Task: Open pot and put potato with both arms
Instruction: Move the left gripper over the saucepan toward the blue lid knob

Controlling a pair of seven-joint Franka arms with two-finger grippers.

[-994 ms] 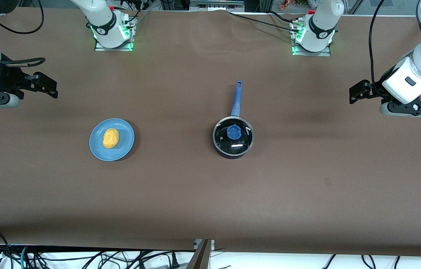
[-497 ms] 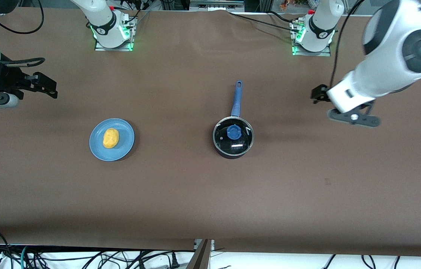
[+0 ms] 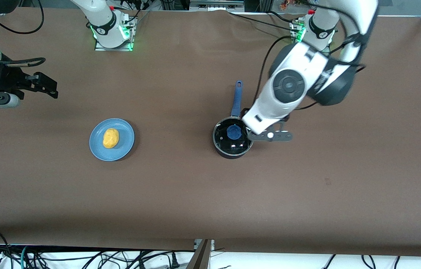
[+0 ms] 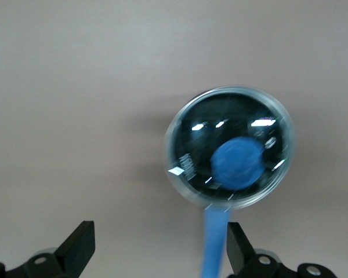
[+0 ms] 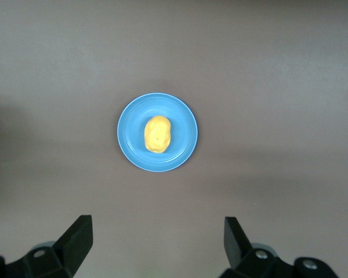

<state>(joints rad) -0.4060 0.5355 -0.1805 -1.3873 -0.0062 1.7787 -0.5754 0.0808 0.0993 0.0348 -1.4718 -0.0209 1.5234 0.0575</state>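
Potato point(image 3: 111, 138) on plate point(image 3: 124, 146); lidded pot point(image 3: 222, 148) seemingly empty; both hands spread, holding nothing.

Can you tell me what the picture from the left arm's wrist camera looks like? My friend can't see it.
A black pot with its glass lid on and a blue knob sits on a plain brown table. The left end effector hangs open above it, empty, the blue handle showing between its fingers.

A wide, matte brown surface point(image 3: 180, 194) fills the front view, evenly lit from above. Along its edge nearest the front camera, a white floor strip strewn with black cables point(image 3: 83, 257) is seen. Two green-lit metal mounting plates point(image 3: 113, 45) are fixed along the edge farthest from that camera.
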